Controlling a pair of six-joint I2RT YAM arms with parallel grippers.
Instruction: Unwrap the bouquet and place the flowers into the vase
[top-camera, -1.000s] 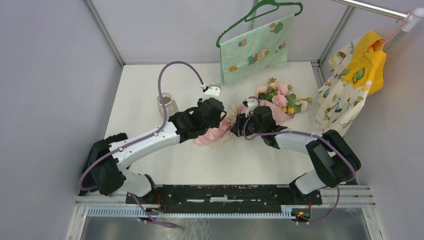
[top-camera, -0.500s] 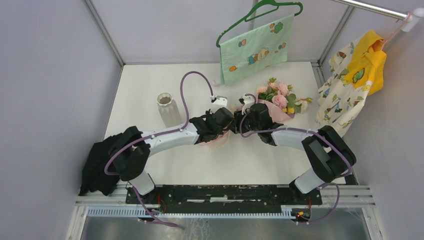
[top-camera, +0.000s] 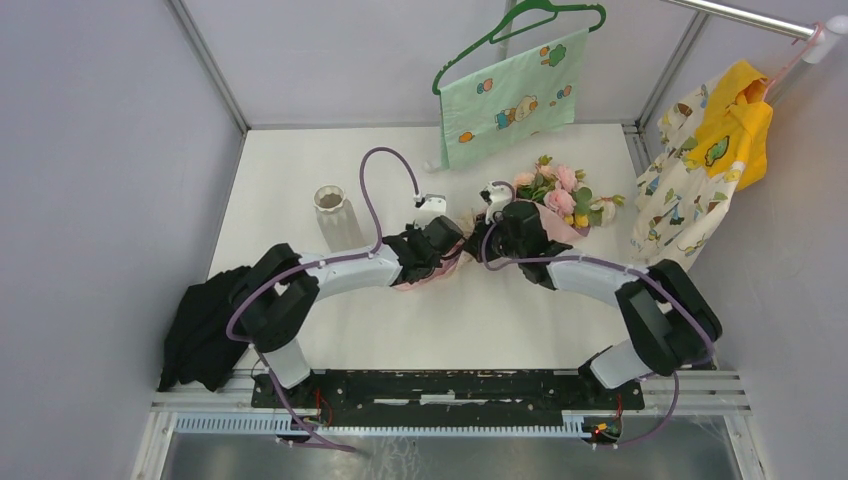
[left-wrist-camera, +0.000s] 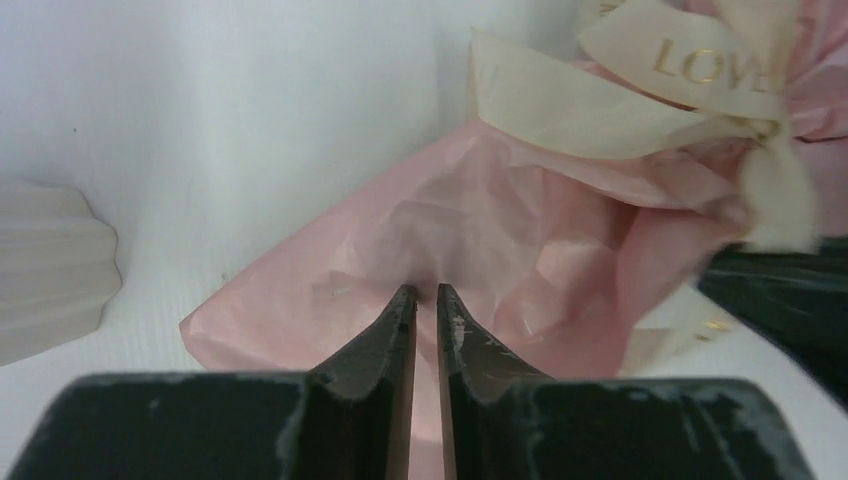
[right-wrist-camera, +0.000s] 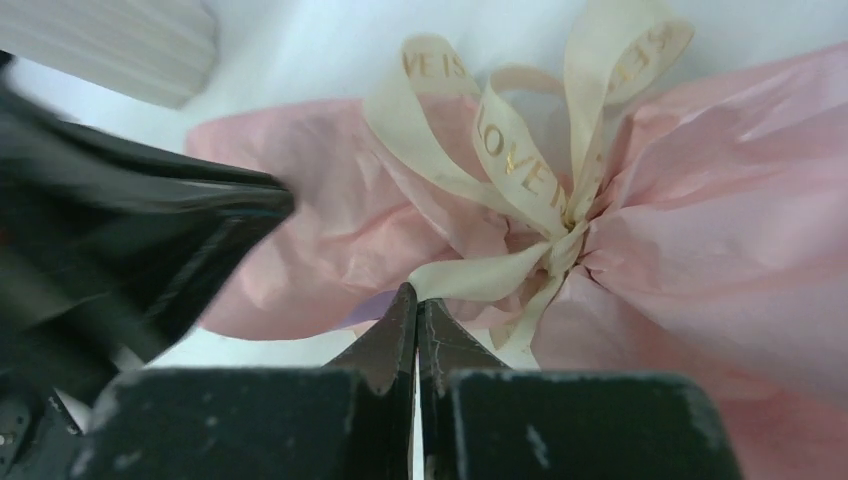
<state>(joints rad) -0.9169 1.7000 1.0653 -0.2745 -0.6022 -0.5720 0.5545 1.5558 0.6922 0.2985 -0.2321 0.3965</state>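
Bouquet (top-camera: 565, 225) lies flat on the desk (top-camera: 480, 320), right of centre in the far half, flower end toward the right wall and narrow tail toward the vase (top-camera: 331, 208), which stands upright well apart to the left. Both arms cross over the wrapped middle and hide it from above. Right tool (right-wrist-camera: 415, 297): fingers pressed together, nipping the end of one tail of the ribbon (right-wrist-camera: 520, 165). Left tool (left-wrist-camera: 420, 292): fingers nearly together, a thin slit between them, tips at the pink paper tail; whether paper is caught cannot be told. Wrapper is crumpled pink; ribbon is cream with gold lettering, bow tied. Flowers (top-camera: 558, 192) show pink, yellow and green. Desk white. Behind hangs a mint cloth (top-camera: 510, 95); right, a patterned garment (top-camera: 705, 165); near left, a black cloth (top-camera: 200, 330). Walls pale grey.
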